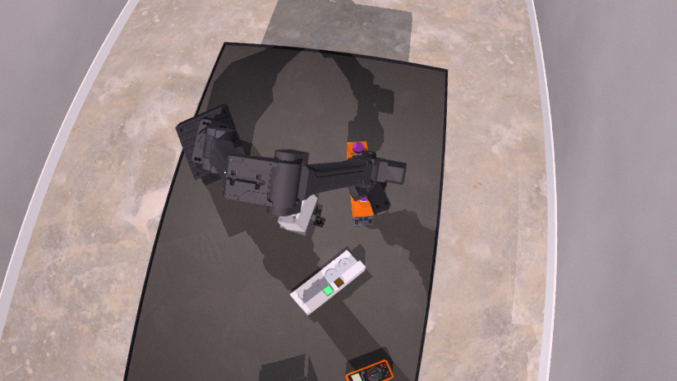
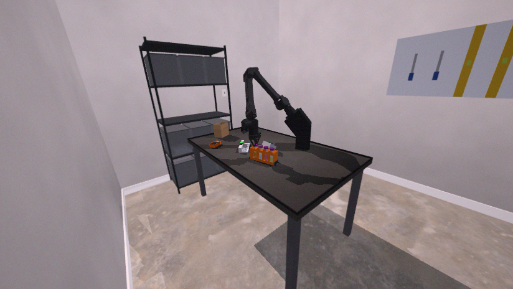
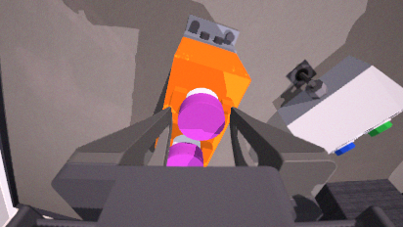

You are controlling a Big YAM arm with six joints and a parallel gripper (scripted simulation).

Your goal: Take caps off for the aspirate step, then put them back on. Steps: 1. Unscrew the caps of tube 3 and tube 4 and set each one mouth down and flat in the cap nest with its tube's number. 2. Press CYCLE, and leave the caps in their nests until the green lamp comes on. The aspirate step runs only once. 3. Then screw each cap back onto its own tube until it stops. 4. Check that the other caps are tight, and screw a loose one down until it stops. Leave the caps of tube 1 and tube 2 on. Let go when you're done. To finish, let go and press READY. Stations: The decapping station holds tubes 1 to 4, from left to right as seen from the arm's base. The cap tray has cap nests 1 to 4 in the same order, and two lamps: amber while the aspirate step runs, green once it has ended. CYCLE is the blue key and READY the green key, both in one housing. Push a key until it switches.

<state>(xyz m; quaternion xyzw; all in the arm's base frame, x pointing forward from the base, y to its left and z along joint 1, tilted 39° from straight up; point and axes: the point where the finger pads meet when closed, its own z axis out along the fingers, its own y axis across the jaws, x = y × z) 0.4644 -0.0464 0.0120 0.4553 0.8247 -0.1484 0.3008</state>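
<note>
Four purple caps [image 3: 201,116] sit on the orange station's [image 3: 207,68] tubes.

You're in a small lab/workshop rm | black bench [image 2: 322,168] w/ orange tube rack [image 2: 263,154] | meter [image 2: 215,144] on bench | metal shelf unit [image 2: 186,111] w/ grey bins | bare concrete floor [image 2: 215,236]

No lettering, number or brand can be read anywhere from here. The wall panel [image 2: 452,60] carries only coloured stripes and marks, no words.
</note>
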